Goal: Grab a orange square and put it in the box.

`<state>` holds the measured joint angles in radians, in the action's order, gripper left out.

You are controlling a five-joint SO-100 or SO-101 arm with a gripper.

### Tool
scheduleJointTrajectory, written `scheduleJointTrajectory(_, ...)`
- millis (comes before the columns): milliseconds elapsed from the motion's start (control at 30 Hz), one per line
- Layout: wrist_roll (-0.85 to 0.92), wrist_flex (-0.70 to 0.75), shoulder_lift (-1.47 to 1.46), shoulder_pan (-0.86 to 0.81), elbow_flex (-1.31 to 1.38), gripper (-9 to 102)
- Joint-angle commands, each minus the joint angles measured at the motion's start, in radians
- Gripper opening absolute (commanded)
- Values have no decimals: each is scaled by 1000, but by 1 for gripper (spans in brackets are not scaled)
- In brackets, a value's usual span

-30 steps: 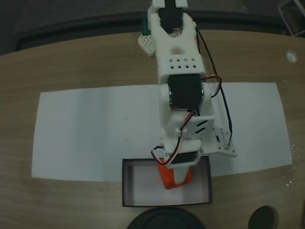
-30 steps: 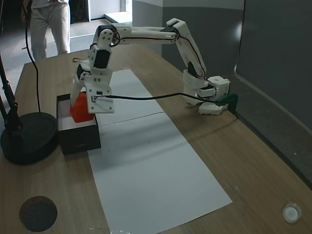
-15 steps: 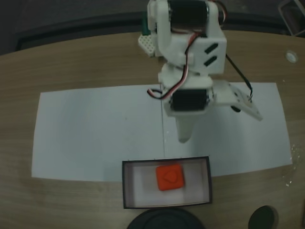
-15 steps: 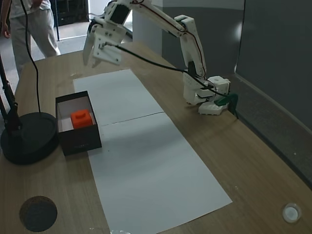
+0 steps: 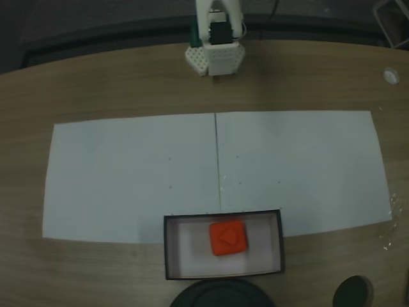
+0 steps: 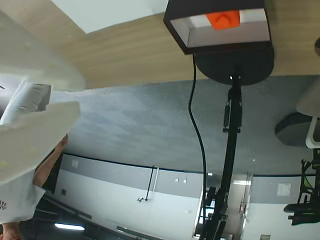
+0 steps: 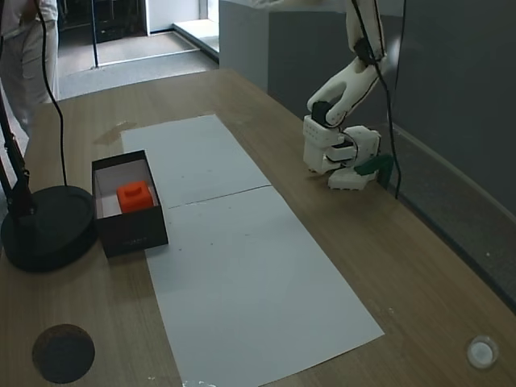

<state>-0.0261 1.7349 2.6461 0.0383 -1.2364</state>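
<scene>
In the wrist view the gripper (image 6: 37, 107) shows as blurred pale fingers (image 6: 35, 135) at the left edge, with nothing between them; whether parted or fully shut I cannot tell. The orange square (image 6: 223, 19) lies well apart from them, across the table toward the top right of that view, resting inside the box (image 6: 180, 37) (so the placing looks done). In a fixed view the orange square (image 5: 228, 238) sits flat near the box's (image 5: 168, 249) middle: bright cube, faint raised mark on top.
</scene>
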Motion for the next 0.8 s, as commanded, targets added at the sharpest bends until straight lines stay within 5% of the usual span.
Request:
scheduleJointTrajectory(0,55,-44,239,-5,-293,0)
scheduleJointTrajectory(333,77,-186,831,-46,-882,0)
scheduleJointTrajectory(533,80,-239,810,-46,-943,0)
scheduleJointTrajectory(767,74,-563,810,-46,-1264,0)
